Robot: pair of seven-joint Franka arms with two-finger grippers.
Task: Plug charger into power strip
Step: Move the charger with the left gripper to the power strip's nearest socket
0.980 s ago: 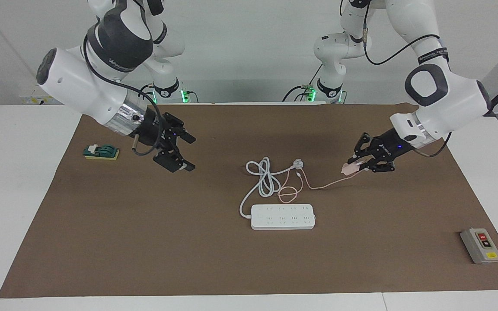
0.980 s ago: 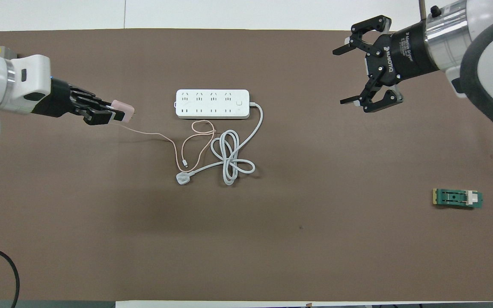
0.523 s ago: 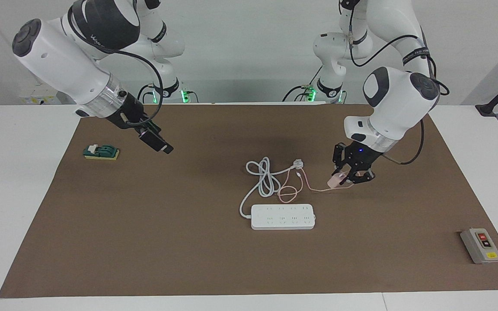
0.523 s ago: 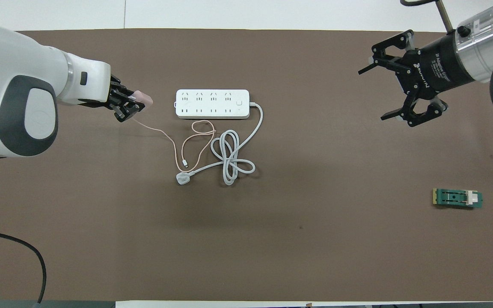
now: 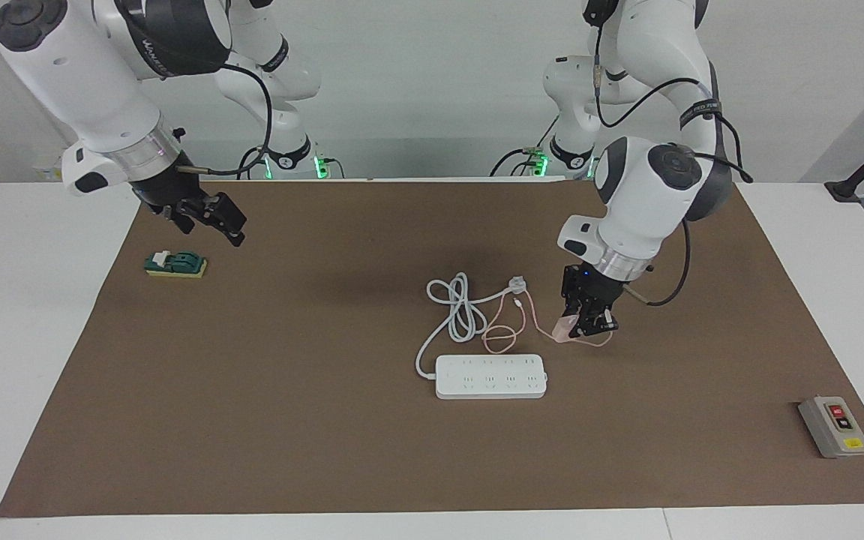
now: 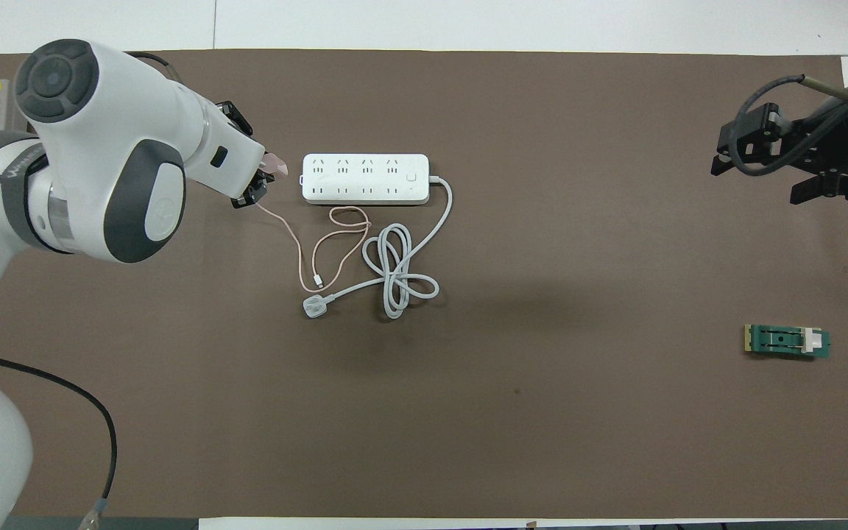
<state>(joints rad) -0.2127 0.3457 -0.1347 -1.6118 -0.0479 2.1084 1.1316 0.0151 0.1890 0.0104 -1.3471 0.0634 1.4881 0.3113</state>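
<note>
The charger (image 5: pixel 565 328) is held up in the closed fingers of the left gripper (image 5: pixel 586 324), over the brown mat (image 5: pixel 252 420) just off the power strip's (image 5: pixel 491 376) end toward the left arm's side, not touching the strip. Its thin pink cable (image 5: pixel 511 330) trails down and loops on the mat just nearer the robots than the strip. There the strip's thick white cord (image 5: pixel 456 304) also lies coiled, ending in a white plug (image 5: pixel 517 284).

The strip lies flat near the middle of the mat, with bare mat around it on the side farther from the robots and toward the right arm's end.

The right gripper (image 5: pixel 211 216) hangs in the air with its fingers spread, over the mat's edge at the right arm's end, farther from the robots than a green switch block (image 5: pixel 175 263).

A grey button box (image 5: pixel 834 426) sits at the mat's corner toward the left arm's end, farther from the robots than the strip. The mat covers a white table (image 5: pixel 12 315) before a pale wall (image 5: pixel 432 90).
</note>
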